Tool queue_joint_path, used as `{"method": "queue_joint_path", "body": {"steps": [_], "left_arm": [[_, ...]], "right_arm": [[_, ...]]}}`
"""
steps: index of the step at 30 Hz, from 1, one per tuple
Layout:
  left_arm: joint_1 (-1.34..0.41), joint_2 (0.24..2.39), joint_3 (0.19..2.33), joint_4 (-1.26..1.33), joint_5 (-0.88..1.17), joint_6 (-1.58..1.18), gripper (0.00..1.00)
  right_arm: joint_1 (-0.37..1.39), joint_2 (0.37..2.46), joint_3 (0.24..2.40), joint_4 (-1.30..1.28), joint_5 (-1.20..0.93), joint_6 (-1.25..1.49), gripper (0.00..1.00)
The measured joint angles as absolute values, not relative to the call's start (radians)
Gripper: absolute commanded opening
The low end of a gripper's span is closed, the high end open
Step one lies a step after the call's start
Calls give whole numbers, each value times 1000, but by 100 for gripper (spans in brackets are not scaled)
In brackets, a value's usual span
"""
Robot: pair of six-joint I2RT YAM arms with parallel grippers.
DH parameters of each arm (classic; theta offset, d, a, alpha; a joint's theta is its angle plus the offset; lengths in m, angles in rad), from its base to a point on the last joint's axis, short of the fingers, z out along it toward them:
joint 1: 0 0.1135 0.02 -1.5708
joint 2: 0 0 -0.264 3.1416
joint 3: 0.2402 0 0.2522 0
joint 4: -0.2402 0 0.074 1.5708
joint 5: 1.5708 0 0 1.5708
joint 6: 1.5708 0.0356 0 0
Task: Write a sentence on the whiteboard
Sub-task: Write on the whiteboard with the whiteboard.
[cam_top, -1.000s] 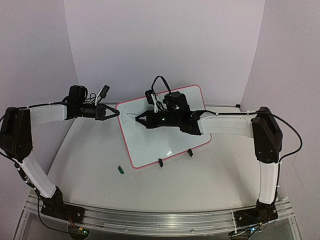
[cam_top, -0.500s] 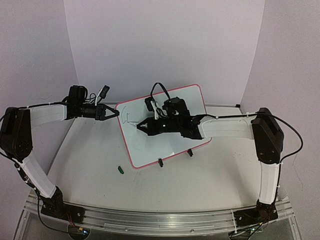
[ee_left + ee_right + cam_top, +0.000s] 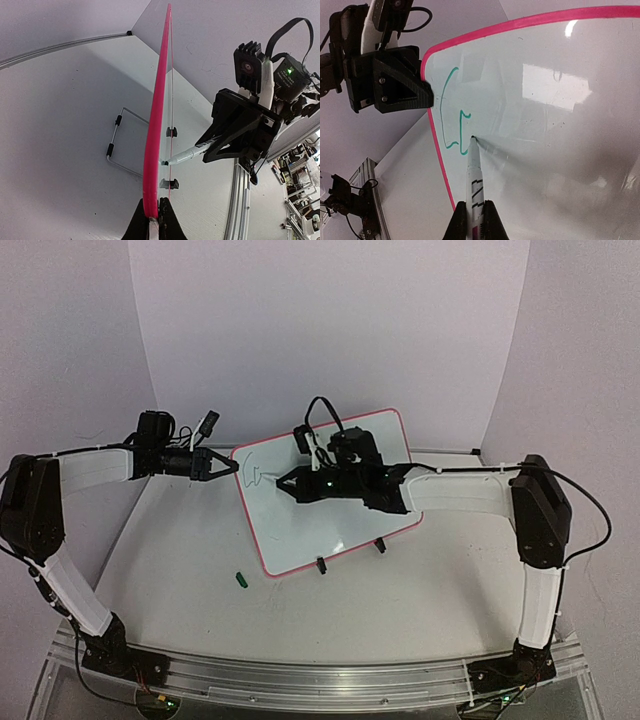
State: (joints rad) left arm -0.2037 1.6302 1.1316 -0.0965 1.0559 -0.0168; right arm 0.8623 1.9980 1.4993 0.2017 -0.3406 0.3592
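The whiteboard (image 3: 312,532), white with a pink frame, stands tilted mid-table on two black clip feet (image 3: 321,565). My left gripper (image 3: 230,467) is shut on its left edge; the left wrist view shows the frame (image 3: 157,110) edge-on, pinched between the fingertips (image 3: 152,220). My right gripper (image 3: 283,483) is shut on a white marker (image 3: 474,175), whose tip touches the board (image 3: 560,130) near its left side. The sentence (image 3: 452,112) is only a few green strokes there, also faintly visible from above (image 3: 253,476).
A small green marker cap (image 3: 240,579) lies on the table in front of the board's lower left corner. A wire stand (image 3: 116,145) sits behind the board. Purple walls close in the back and both sides.
The right gripper carried the marker down the board and back up, adding a green stroke beside the first curve. The left gripper and the board have stayed put.
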Motion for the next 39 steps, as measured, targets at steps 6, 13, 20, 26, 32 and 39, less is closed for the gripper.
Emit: {"method": "queue_joint_path", "body": {"steps": [6, 13, 20, 26, 32, 39], "left_arm": [[-204, 1629, 1132, -97, 1062, -15, 0], [-204, 1628, 1132, -101, 1062, -14, 0], [-205, 1625, 1132, -105, 1063, -7, 0], [-207, 1623, 1132, -106, 1063, -3, 0], [-207, 1622, 1132, -107, 1063, -1, 0], [-207, 1622, 1132, -107, 1064, 0, 0]], "right_arm": [[858, 2005, 1540, 191, -340, 359, 0], [854, 2014, 1556, 187, -352, 358, 0], [853, 2009, 1545, 185, -372, 352, 0], [853, 1949, 1474, 190, -373, 351, 0], [851, 1922, 1473, 208, -371, 348, 0], [842, 1932, 1489, 207, -370, 349, 0]]}}
